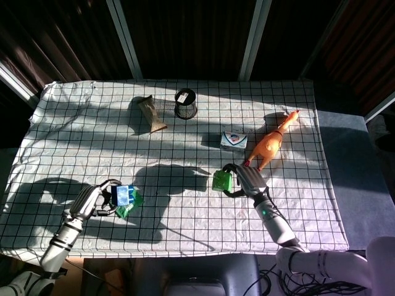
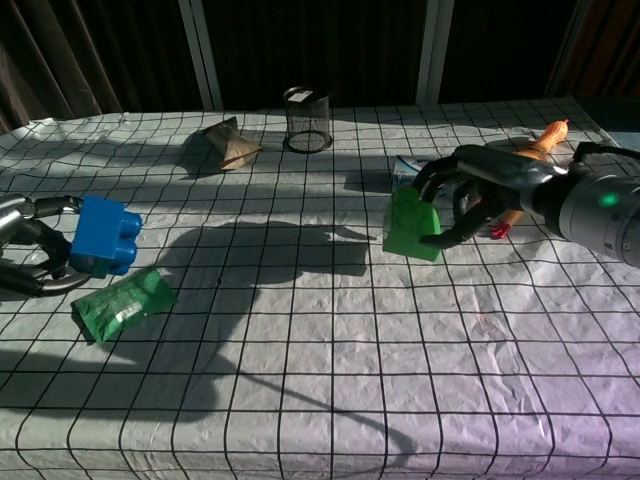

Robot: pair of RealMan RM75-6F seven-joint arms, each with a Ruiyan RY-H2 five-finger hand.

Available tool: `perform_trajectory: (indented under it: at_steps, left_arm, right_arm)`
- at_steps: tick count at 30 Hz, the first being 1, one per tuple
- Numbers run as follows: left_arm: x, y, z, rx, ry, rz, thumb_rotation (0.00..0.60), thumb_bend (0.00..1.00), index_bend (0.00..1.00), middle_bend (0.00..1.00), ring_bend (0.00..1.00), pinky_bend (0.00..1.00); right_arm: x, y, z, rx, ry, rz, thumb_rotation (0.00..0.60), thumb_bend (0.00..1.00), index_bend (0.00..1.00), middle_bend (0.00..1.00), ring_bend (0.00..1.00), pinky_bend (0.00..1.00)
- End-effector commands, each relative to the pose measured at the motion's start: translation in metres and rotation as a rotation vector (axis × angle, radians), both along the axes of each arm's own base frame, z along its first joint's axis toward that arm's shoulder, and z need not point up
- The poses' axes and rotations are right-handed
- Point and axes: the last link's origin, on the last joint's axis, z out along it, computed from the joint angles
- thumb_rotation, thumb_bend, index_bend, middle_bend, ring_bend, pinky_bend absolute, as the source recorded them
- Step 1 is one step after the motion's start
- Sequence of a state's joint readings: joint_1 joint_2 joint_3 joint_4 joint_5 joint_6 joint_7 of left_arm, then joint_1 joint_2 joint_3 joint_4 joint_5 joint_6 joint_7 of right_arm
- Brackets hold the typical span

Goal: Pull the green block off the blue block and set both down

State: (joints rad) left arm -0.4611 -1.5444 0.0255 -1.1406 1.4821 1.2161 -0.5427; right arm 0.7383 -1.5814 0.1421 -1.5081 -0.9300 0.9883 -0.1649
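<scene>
Over by the table's left edge near the front, the left hand (image 2: 25, 250) has its fingers wrapped around the blue block (image 2: 103, 236), low over the checked cloth (image 1: 185, 209), right next to a green packet (image 2: 124, 304). At the back edge sit a crumpled brown bag (image 1: 150, 113) and a black mesh cup (image 1: 185, 103). Right of centre, the right hand (image 2: 480, 195) grips the green block (image 2: 411, 228), with a small white box (image 1: 234, 140) and an orange rubber chicken (image 1: 270, 145) just behind it.
</scene>
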Motion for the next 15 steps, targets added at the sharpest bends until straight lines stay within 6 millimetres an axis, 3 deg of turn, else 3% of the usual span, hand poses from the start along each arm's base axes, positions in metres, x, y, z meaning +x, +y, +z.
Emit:
perform_trajectory:
  at_steps: [1,4,6,8,10,13,15]
  left_arm:
    - [0.011,-0.003,-0.025,-0.03,0.163,0.032,0.6,0.66,0.69,0.78,0.51,0.37]
    - [0.016,-0.003,-0.028,-0.015,0.174,0.026,0.6,0.61,0.62,0.65,0.42,0.33]
    - [0.017,-0.003,-0.029,-0.014,0.171,0.026,0.6,0.57,0.56,0.57,0.37,0.3]
    - [0.019,-0.004,-0.029,-0.026,0.145,0.037,0.6,0.51,0.4,0.41,0.25,0.21]
    - [0.019,-0.005,-0.023,-0.075,0.157,0.005,0.6,0.45,0.23,0.26,0.11,0.14]
    - [0.019,-0.009,-0.009,-0.086,0.198,-0.06,0.6,0.37,0.08,0.09,0.0,0.08]
    - [0.022,-0.013,0.006,-0.041,0.182,-0.094,0.6,0.34,0.05,0.04,0.0,0.04]
  right_arm:
    - [-0.006,0.003,-0.004,0.043,0.034,0.0,0.6,0.3,0.63,0.52,0.38,0.31]
    - [-0.007,0.003,-0.001,0.112,0.071,-0.015,0.6,0.3,0.34,0.32,0.2,0.19]
    - [-0.007,0.003,0.0,0.118,0.073,-0.016,0.6,0.3,0.24,0.26,0.14,0.14]
    - [-0.007,0.002,0.004,0.141,0.098,-0.011,0.6,0.28,0.04,0.09,0.03,0.04]
    - [-0.007,0.003,0.02,0.181,0.108,-0.021,0.6,0.25,0.0,0.0,0.0,0.0]
    - [-0.002,0.002,0.037,0.158,0.045,-0.035,0.6,0.23,0.0,0.0,0.0,0.0]
    - [-0.002,0.003,0.053,0.138,0.021,-0.032,0.6,0.22,0.0,0.0,0.0,0.0]
